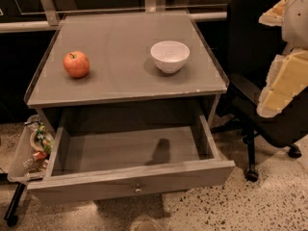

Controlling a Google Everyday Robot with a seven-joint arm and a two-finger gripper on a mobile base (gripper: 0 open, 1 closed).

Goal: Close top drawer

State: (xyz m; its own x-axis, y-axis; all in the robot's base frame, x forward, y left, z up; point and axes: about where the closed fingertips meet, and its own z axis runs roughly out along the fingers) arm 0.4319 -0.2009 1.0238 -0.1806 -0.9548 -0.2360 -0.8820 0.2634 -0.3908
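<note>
One gripper (283, 83) shows at the right edge of the view, above and to the right of the top drawer (130, 153) and well apart from it. It is spread wide open. It appears as pale cream, blocky segments with flat, angular faces, hanging in front of the black office chair (252, 52). The arm (297, 18) continues from it toward the upper right corner as a white, rounded casing, with a further cream piece beside it at the top edge.

The top drawer stands pulled out toward the camera from under the tabletop (120, 88). It is a wide, shallow grey box with a wood-grain finish, straight side walls and a flat front panel. One small round metal knob (138, 188) sits at the centre of that panel. A dark shadow lies on the drawer floor, right of centre.

Above the drawer, the tabletop is a smooth, matte grey slab with a thin pale edge. A red, round apple (76, 64) rests on it above the drawer's left half. A white, glossy bowl (170, 56) stands upright above the drawer's right half, well apart from the apple.

Left of the drawer, just beside its side wall, a clear plastic bin (19, 158) holds colourful wrappers. Right of the drawer, the chair stands on castors. Below the drawer lies a speckled stone floor (250, 208).
</note>
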